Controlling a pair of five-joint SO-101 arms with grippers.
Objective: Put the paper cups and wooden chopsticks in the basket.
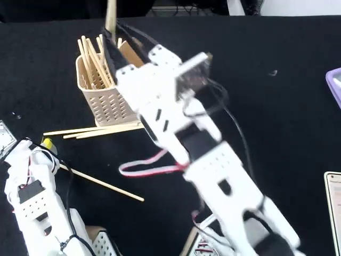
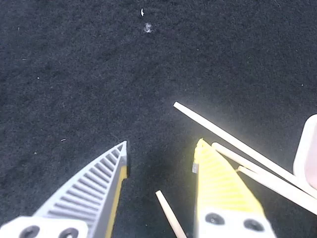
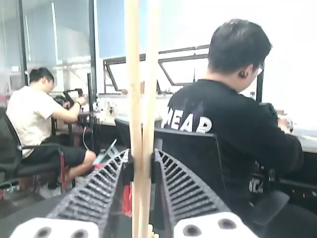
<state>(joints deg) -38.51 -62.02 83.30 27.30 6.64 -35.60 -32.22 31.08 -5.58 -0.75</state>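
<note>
The black table (image 1: 287, 122) has its widest open stretch on the right half, from the right arm out to the right edge. There a purple object (image 1: 334, 85) and a flat white object (image 1: 333, 202) just poke in.

The right arm (image 1: 213, 160) lies slantwise across the middle, from the near edge up to the basket, and from above it hides the basket's right side. Its right gripper (image 3: 141, 159) is clamped narrow on two held chopsticks (image 3: 140, 74), which stand upright over the basket, close to the table's far edge.

The left arm (image 1: 32, 202) sits at the near left corner. The left gripper (image 2: 161, 144) hangs low over the table, its claw spread wide with nothing in it and bare black surface ahead.

The white basket (image 1: 106, 104) stands upright left of centre, with a bunch of chopsticks (image 1: 93, 56) leaning in it. Just in front of it a loose bundle (image 1: 96, 130) of chopsticks lies flat, between the basket and the left gripper. A single chopstick (image 1: 104, 184) lies apart, nearer the front, running from beside the left arm toward the right arm. A red and white cable (image 1: 144, 168) loops off the right arm, near that stick.
</note>
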